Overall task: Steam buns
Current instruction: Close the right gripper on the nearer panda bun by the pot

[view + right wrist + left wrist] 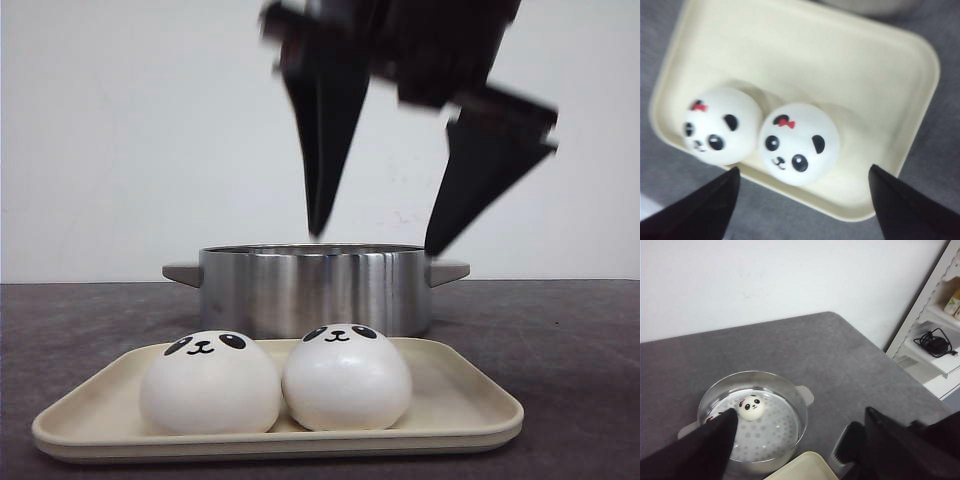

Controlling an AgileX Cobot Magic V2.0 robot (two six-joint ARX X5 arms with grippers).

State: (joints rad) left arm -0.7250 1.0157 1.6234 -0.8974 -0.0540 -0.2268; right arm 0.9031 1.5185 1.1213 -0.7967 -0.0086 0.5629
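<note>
Two white panda buns point(210, 385) point(347, 378) sit side by side on a cream tray point(470, 420) at the front of the table. Seen from above, the same buns point(720, 125) point(800, 142) each wear a red bow. My right gripper point(803, 169) hangs open over the tray's point(880, 65) near edge, holding nothing; in the front view its fingers point(322, 150) hang high in front of the steel pot point(315, 290). My left gripper point(800, 412) is open and empty, high above the pot point(795, 405). One bun point(752, 407) rests on the perforated steamer plate, a second point(712, 417) mostly hidden by a finger.
The pot stands just behind the tray, its handles sticking out left and right. A white wall closes the far side of the grey table. Past the table's right edge stands a white shelf holding a black cable point(935, 342).
</note>
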